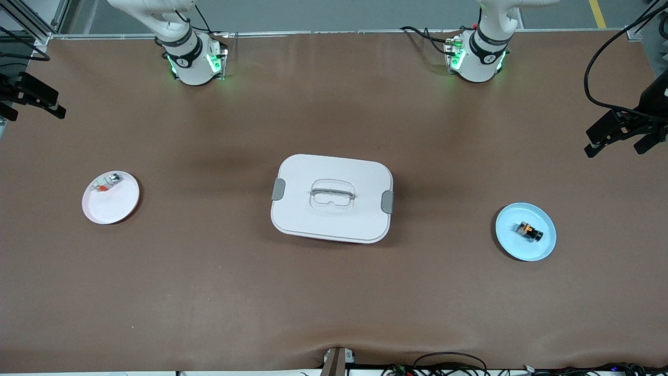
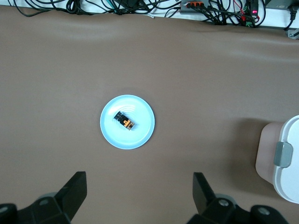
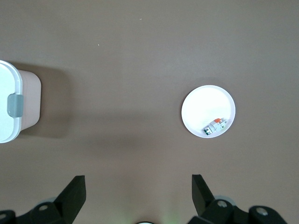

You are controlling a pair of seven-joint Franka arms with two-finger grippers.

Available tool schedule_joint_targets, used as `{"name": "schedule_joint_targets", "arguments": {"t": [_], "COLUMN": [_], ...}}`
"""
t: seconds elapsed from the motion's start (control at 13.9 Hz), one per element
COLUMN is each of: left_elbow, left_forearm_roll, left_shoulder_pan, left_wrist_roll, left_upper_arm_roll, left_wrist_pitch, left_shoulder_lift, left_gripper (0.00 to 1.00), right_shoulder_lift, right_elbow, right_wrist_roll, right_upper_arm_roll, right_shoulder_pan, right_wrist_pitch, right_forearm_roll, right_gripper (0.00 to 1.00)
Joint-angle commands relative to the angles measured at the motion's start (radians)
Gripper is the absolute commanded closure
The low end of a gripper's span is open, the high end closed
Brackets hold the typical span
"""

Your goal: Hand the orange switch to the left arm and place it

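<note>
The orange switch (image 1: 529, 231) (image 2: 126, 121), black with an orange cap, lies on a light-blue plate (image 1: 514, 245) (image 2: 135, 137) toward the left arm's end of the table. The white box (image 1: 332, 198) (image 2: 289, 163) (image 3: 9, 107) stands mid-table with its lid on. My left gripper (image 2: 139, 179) hangs high over bare table near the blue plate, open and empty. My right gripper (image 3: 138, 179) hangs high over bare table near the pink plate, open and empty too. Both hands show in the front view, as do the arms' bases.
A pale pink plate (image 1: 112, 206) (image 3: 201, 105) with a whitish-clear part (image 1: 106, 184) (image 3: 215, 127) lies toward the right arm's end. My black grippers (image 1: 31, 94) (image 1: 626, 125) jut in at both table ends. Cables (image 2: 140, 7) run along the front edge.
</note>
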Motion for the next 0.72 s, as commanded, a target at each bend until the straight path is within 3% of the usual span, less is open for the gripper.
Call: {"name": "schedule_joint_targets", "arguments": {"t": [0.0, 0.65], "left_elbow": [0.030, 0.030], "left_forearm_roll": [-0.005, -0.009], "left_shoulder_pan": [0.001, 0.003], "left_wrist_roll": [0.013, 0.008], "left_upper_arm_roll": [-0.002, -0.002], "left_wrist_pitch": [-0.012, -0.012], "left_shoulder_lift": [0.017, 0.017], "left_gripper": [0.00, 0.00], "right_shoulder_lift": [-0.028, -0.028], "right_elbow": [-0.020, -0.021], "right_wrist_roll": [0.020, 0.027], "right_upper_arm_roll": [0.000, 0.000], "right_shoulder_pan": [0.006, 0.008], "right_wrist_pitch": [0.001, 0.004], "right_forearm_roll": [0.011, 0.011], "right_gripper": [0.00, 0.00]}}
